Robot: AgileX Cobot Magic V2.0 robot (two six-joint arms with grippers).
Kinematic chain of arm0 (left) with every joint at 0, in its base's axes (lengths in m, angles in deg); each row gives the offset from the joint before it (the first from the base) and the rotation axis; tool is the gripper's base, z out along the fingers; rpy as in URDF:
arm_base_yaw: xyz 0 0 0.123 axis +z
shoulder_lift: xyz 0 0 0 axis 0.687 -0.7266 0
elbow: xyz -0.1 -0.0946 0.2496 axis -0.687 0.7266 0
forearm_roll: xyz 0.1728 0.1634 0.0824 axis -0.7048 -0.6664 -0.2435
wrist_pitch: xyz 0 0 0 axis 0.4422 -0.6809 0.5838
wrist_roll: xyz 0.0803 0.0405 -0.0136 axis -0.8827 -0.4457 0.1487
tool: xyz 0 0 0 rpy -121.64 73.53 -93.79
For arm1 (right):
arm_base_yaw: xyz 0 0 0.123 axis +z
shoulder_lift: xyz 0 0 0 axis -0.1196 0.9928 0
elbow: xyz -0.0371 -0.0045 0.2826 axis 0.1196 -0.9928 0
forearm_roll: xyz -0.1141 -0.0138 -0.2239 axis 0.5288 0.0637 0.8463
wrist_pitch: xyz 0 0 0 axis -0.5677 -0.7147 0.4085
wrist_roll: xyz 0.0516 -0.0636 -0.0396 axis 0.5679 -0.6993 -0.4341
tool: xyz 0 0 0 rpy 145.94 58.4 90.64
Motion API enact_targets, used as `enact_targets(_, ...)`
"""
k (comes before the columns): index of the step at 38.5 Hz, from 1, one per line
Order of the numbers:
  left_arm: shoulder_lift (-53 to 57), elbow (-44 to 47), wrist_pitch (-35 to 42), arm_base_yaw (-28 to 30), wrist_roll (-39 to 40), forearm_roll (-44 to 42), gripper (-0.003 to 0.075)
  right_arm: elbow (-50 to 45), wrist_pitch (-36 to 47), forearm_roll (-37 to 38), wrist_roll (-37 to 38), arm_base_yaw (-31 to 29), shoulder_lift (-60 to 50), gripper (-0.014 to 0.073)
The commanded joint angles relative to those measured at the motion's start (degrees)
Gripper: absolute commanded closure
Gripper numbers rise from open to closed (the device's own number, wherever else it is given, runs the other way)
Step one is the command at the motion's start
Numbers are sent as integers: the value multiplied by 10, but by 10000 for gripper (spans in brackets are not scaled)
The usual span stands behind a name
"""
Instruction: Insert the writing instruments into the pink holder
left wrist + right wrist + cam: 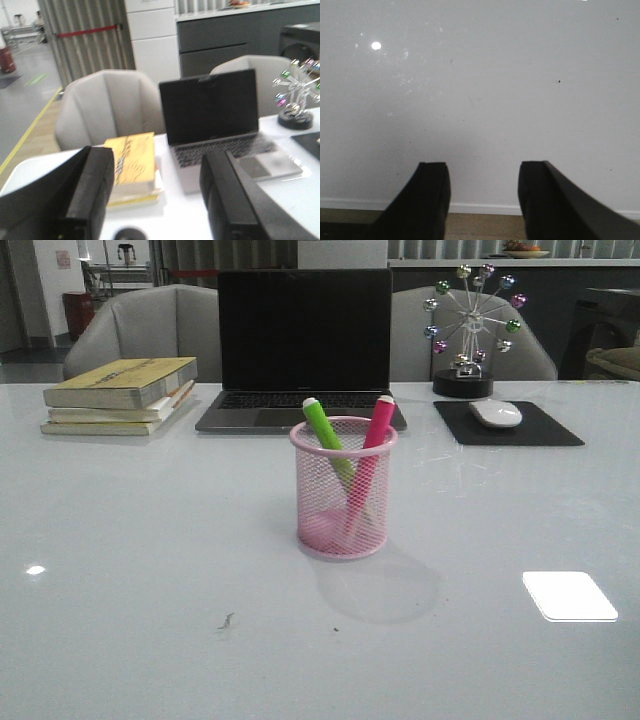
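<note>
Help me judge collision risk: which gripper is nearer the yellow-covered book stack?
Left. The left gripper points at the yellow-covered book stack well ahead; the right gripper hangs over bare white tabletop, with no books in its view.

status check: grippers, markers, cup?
Left gripper and right gripper open, empty. Green highlighter and hot pink highlighter stand crossed in the pink wire-mesh cup. Nothing in the way.
</note>
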State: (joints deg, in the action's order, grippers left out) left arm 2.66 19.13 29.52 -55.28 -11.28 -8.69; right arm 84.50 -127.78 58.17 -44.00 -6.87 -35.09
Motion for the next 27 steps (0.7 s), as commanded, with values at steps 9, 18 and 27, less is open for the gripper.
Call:
enact_targets(9, 188, 114, -62, 74, -1, 6, 285, 16, 32, 13, -5, -3, -2, 160)
enact_targets(18, 264, 174, -154, 122, 1, 6, 286, 16, 32, 13, -5, -3, -2, 160)
enact_targets(27, 282, 180, -158, 166, 1, 6, 286, 16, 42, 13, -5, -3, -2, 160)
